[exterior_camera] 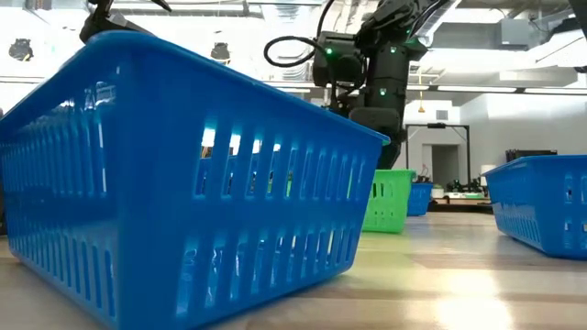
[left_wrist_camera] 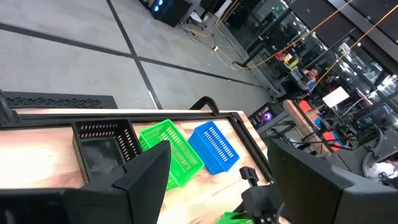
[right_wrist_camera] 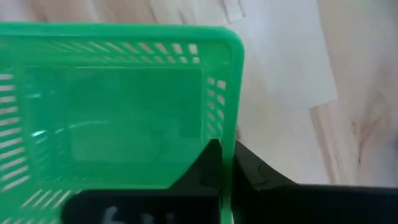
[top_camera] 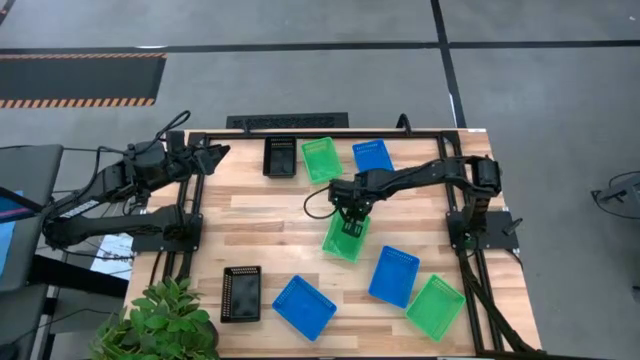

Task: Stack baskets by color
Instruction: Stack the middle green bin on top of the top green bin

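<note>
A green basket (top_camera: pixel 345 240) rests with its bottom on the table at mid-table, also seen in the low view (exterior_camera: pixel 390 200). My right gripper (top_camera: pixel 350 217) comes down on its far end and is shut on its wall (right_wrist_camera: pixel 227 180). Two more green baskets (top_camera: pixel 321 158) (top_camera: pixel 435 305), three blue baskets (top_camera: pixel 373 155) (top_camera: pixel 394 275) (top_camera: pixel 303 305) and two black baskets (top_camera: pixel 280 156) (top_camera: pixel 241 293) sit apart on the table. My left gripper (left_wrist_camera: pixel 224 186) hangs open and raised at the far left, holding nothing. My right gripper has the green basket's wall (right_wrist_camera: pixel 227 134) between its two fingers, one finger (right_wrist_camera: pixel 202 174) inside the basket and one (right_wrist_camera: pixel 264 180) outside. It comes from above, pointing steeply down, at the basket's far end. The basket sits upright with its bottom on the table.
A potted plant (top_camera: pixel 160 320) stands at the near left corner. A black frame (top_camera: pixel 440 133) runs round the table's far edge. A blue basket (exterior_camera: pixel 183 174) fills the low view's foreground. Bare wood lies at the table's left middle (top_camera: pixel 260 215).
</note>
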Robot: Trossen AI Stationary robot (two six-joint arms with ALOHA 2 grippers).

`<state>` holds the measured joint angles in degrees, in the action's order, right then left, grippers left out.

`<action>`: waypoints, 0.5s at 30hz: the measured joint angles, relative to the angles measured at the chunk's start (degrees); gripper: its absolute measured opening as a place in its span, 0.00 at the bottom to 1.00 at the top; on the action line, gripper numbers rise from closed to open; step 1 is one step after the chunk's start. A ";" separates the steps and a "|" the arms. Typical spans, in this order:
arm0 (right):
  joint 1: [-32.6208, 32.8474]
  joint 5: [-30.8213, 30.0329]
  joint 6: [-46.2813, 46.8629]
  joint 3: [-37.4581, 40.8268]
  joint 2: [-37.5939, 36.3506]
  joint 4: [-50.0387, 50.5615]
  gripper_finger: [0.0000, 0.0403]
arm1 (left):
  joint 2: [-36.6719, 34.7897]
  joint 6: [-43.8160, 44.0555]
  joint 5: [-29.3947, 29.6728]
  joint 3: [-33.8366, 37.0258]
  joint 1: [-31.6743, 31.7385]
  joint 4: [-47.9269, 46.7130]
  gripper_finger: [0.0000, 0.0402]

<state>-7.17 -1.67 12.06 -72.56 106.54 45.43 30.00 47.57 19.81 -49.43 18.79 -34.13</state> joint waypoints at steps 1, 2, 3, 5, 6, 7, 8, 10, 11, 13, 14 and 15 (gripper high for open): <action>-0.33 0.21 -0.43 -0.02 -0.12 0.00 0.04 | 0.00 0.00 0.02 0.00 0.00 0.00 0.64; -0.75 0.46 -1.13 -0.10 -0.17 0.20 0.05 | 0.00 0.02 0.04 0.00 -0.02 0.00 0.64; -1.08 0.48 -1.83 -0.52 -0.11 0.91 0.05 | -0.01 0.02 0.04 0.00 0.00 -0.02 0.64; -1.88 0.48 -4.26 -2.01 -0.99 2.75 0.03 | 0.00 0.03 0.04 0.00 0.00 0.00 0.64; -2.31 0.39 -5.62 -3.26 -1.67 3.43 0.03 | -0.01 0.04 0.03 0.00 -0.01 -0.01 0.64; -2.89 0.30 -6.89 -4.39 -2.51 3.88 0.02 | -0.02 0.04 0.04 0.00 -0.01 -0.01 0.64; -3.63 0.30 -8.22 -5.76 -3.25 4.25 0.03 | 0.00 0.07 0.03 0.00 0.00 0.00 0.64; -5.41 0.34 -10.88 -9.06 -4.20 4.98 0.03 | -0.01 0.81 0.04 0.00 -0.02 -0.01 0.64; -6.52 0.30 -12.31 -10.86 -4.50 5.45 0.03 | -0.02 1.10 0.04 0.00 0.00 -0.02 0.64; -8.93 0.27 -17.07 -14.88 -4.61 6.30 0.02 | -0.01 1.38 0.04 0.00 0.00 -0.02 0.64; -10.28 0.23 -19.43 -16.99 -4.59 6.59 0.02 | -0.02 1.38 0.04 0.00 -0.02 -0.02 0.64; -11.63 0.09 -21.55 -19.37 -4.29 6.54 0.02 | -0.01 1.40 0.04 0.00 -0.01 -0.02 0.64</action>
<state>-18.80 -1.58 -9.49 -91.93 102.25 51.97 29.99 48.97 19.86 -49.43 18.77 -34.15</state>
